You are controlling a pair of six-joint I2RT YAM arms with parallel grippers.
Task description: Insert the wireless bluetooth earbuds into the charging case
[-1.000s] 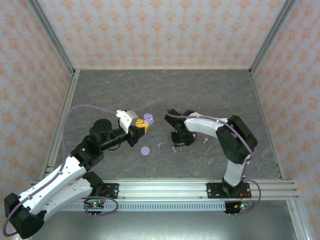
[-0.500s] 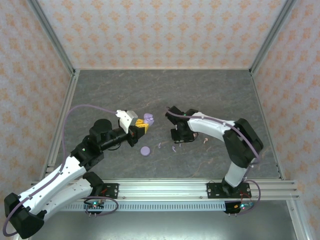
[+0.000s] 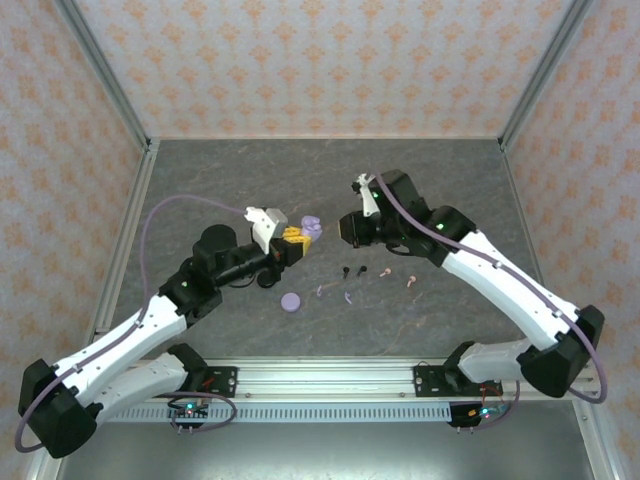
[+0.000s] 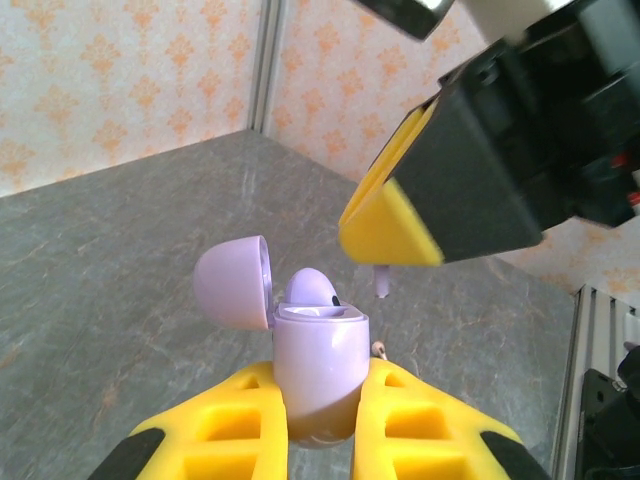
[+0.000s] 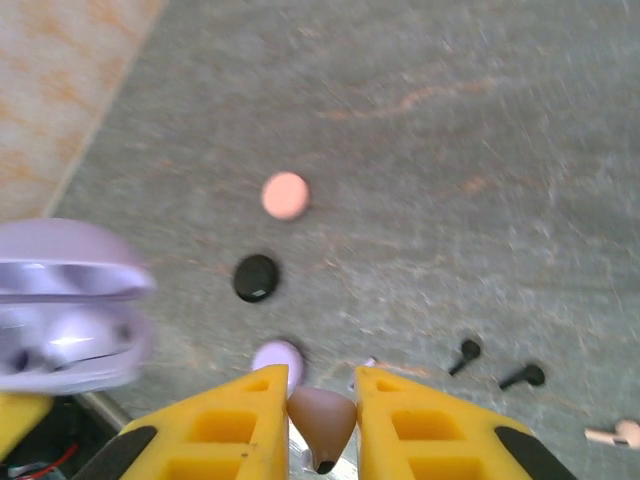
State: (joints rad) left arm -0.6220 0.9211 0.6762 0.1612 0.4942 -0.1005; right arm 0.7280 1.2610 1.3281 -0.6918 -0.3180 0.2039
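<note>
— Right gripper (image 3: 349, 228) has lifted off the table and swung across toward the case. What is it carrying?
— Its yellow fingers (image 5: 250, 425) pinch one pale earbud (image 5: 322, 420), stem hanging down, a little to the side of the open lilac charging case (image 4: 320, 360). Left gripper (image 4: 320, 425) is pressed onto that case and holds it upright, lid (image 4: 235, 282) tipped back.
— How should it go in?
— I'd line the stem over the empty well, lower it straight, and let go only once it is seated. Other earbuds (image 3: 345, 270) lie on the table (image 3: 200, 180), well apart from the case.
— Anything unclear?
— One bud (image 4: 312, 288) already sits inside, and the free well hides behind the rim. Right wrist view is blurred, with the case cut off at its edge. Lilac or pink, I can't tell.
</note>
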